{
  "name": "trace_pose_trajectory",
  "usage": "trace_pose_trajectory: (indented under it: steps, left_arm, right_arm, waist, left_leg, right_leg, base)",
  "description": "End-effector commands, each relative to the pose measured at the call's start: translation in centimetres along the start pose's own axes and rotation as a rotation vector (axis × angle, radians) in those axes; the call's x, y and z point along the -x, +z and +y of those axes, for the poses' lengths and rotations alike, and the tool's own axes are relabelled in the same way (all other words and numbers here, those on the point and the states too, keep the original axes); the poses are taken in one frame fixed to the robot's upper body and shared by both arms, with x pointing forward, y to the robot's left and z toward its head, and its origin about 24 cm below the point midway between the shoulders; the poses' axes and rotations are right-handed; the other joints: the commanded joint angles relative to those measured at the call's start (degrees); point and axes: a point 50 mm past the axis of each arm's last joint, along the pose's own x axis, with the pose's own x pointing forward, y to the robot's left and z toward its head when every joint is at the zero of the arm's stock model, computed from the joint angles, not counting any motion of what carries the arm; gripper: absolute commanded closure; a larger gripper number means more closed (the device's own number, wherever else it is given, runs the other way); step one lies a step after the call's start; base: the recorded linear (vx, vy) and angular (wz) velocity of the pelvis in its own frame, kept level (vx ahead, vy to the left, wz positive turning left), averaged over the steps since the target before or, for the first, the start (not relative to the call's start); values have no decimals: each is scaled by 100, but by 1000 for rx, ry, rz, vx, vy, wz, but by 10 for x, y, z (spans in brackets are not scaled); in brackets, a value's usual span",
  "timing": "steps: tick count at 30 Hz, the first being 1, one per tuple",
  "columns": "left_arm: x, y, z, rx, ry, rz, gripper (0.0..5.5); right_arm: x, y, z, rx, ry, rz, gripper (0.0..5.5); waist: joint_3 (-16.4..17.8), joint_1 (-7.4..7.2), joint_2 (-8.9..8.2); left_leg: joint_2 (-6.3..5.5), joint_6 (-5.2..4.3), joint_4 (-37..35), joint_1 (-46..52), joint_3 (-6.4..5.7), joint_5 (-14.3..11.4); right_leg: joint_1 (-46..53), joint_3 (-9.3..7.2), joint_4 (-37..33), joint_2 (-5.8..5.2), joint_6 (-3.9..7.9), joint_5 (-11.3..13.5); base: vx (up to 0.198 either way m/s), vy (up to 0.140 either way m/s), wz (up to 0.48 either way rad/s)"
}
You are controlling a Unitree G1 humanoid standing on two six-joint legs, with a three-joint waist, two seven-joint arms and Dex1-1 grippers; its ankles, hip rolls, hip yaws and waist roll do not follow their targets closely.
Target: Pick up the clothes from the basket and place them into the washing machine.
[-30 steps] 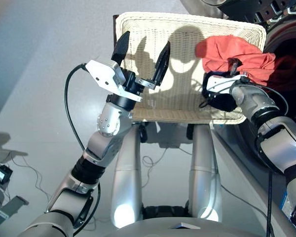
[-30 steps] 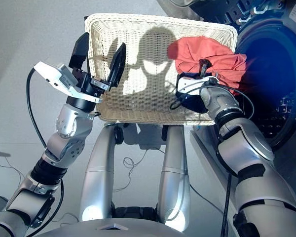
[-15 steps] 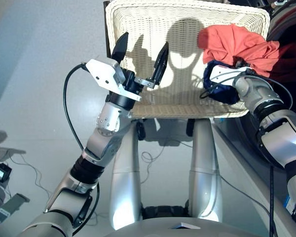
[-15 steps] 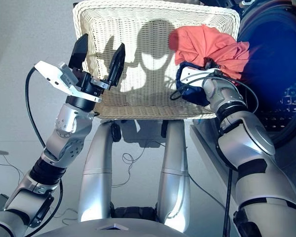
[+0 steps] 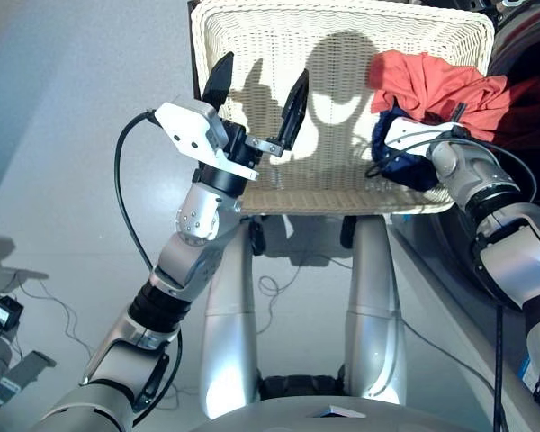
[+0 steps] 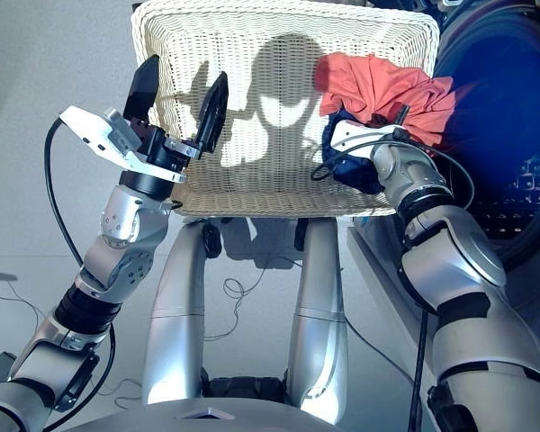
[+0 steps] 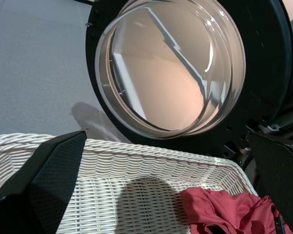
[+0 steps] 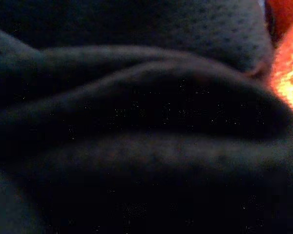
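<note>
Your right gripper (image 5: pixel 412 153) is buried in the dark blue garment (image 5: pixel 405 166) at the basket's (image 5: pixel 252 27) washing-machine (image 6: pixel 504 162) end; its grip is hidden. Your left gripper (image 5: pixel 256 85) hovers spread, far side.

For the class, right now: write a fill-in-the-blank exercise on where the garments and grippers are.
1. The orange-red garment lies in the ____ wicker basket.
2. The left gripper is empty, its fingers ____.
3. The right gripper is buried in the dark ____ garment.
4. The washing machine's round glass door stands ____.

Missing words: cream-white; open; blue; open
</note>
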Motion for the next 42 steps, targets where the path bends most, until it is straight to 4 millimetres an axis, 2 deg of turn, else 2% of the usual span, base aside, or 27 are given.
trace_pose_trajectory:
  steps: [1, 2, 4, 7, 11, 15, 20, 23, 25, 27, 31, 32, 37, 38, 39, 42]
  left_arm:
    - [5, 29, 1, -24, -9, -138, 0]
    - [5, 30, 2, -22, -1, -142, 0]
    - [8, 32, 4, -19, 17, -145, 0]
    - [13, 35, 9, -27, 42, -150, 0]
    - [16, 38, 12, -24, 62, -167, 0]
    - [17, 40, 13, -21, 76, -181, 0]
    - [17, 43, 12, -22, 80, -199, 0]
    - [18, 44, 12, -18, 89, -210, 0]
    - [18, 43, 11, -14, 91, -209, 0]
    - [17, 41, 8, 2, 92, -203, 0]
    - [14, 40, 6, 19, 99, -204, 0]
    - [15, 39, 5, 23, 102, -198, 0]
    - [10, 39, 1, 35, 90, -203, 0]
    - [10, 38, 1, 38, 88, -196, 0]
    - [9, 39, 0, 37, 84, -201, 0]
    - [8, 40, 0, 38, 77, -205, 0]
  right_arm:
    - [7, -15, -54, -197, -228, -3, 550]
    - [10, -28, -64, -315, -305, 44, 550]
    - [16, -31, -80, -430, -410, 22, 550]
    - [28, -34, -87, -469, -527, -25, 550]
    - [45, -48, -76, -531, -635, -13, 550]
    - [64, -58, -52, -605, -742, 10, 550]
    - [79, -59, -20, -765, -835, 36, 550]
    - [85, -68, -13, -863, -943, 104, 550]
    - [86, -71, -8, -944, -990, 143, 550]
    - [87, -76, -4, -1136, -1096, 206, 550]
    - [86, -84, -12, -1293, -1237, 268, 550]
    - [85, -86, -12, -1314, -1251, 286, 550]
    - [81, -104, -24, -1446, -1342, 394, 550]
    - [80, -108, -24, -1466, -1343, 419, 550]
    - [79, -110, -27, -1466, -1338, 424, 550]
    - [80, -124, -31, -1503, -1350, 478, 550]
  waist:
    - [-80, -80, -79]
    - [-80, -112, -107]
    - [-80, -142, -161]
    - [-80, -231, -247]
    - [-80, -304, -291]
    - [-80, -346, -280]
    - [-80, -369, -253]
    - [-80, -379, -213]
    - [-80, -370, -191]
    - [-80, -353, -164]
    - [-80, -327, -112]
    - [-80, -314, -102]
    - [-80, -270, -41]
    - [-80, -259, -36]
    - [-80, -255, -34]
    - [-80, -236, -14]
  left_leg:
    - [158, -234, 263, 168, -231, -365]
    - [152, -232, 249, 186, -234, -368]
    - [158, -228, 266, 198, -241, -386]
    - [161, -215, 284, 202, -238, -428]
    - [162, -197, 347, 179, -231, -476]
    - [160, -171, 377, 179, -231, -503]
    - [163, -156, 381, 213, -218, -523]
    - [158, -152, 393, 228, -217, -542]
    - [157, -156, 413, 234, -219, -552]
    - [166, -158, 430, 246, -210, -569]
    - [155, -168, 381, 225, -195, -501]
    - [166, -178, 413, 277, -193, -572]
    - [160, -192, 404, 242, -185, -514]
    - [166, -199, 430, 291, -192, -568]
    - [161, -195, 403, 242, -188, -494]
    - [171, -208, 432, 265, -195, -523]
  right_leg:
    - [309, -36, -523, -50, 297, 317]
    - [323, -30, -537, -44, 298, 324]
    - [346, -19, -539, -35, 293, 314]
    - [344, -1, -518, -12, 293, 278]
    - [340, 13, -493, -6, 306, 245]
    - [324, 40, -439, 6, 312, 203]
    - [372, 50, -444, 25, 323, 177]
    - [376, 57, -422, 35, 323, 161]
    - [384, 67, -414, 35, 321, 158]
    - [400, 73, -406, 43, 317, 140]
    - [390, 87, -458, 37, 317, 200]
    - [437, 76, -419, 36, 317, 132]
    - [401, 94, -435, 24, 319, 208]
    - [439, 93, -398, 22, 321, 154]
    - [395, 102, -435, 20, 318, 231]
    - [422, 107, -422, 13, 324, 208]
  base:
    - [0, 0, 0]
    - [0, 0, 0]
    - [0, 0, 0]
    - [0, 0, 0]
    - [0, 0, 0]
    - [0, 0, 0]
    - [0, 0, 0]
    - [0, 0, 0]
    - [0, 0, 0]
    - [0, 0, 0]
    - [0, 0, 0]
    - [0, 0, 0]
    - [0, 0, 0]
    - [0, 0, 0]
    - [0, 0, 0]
    - [0, 0, 0]
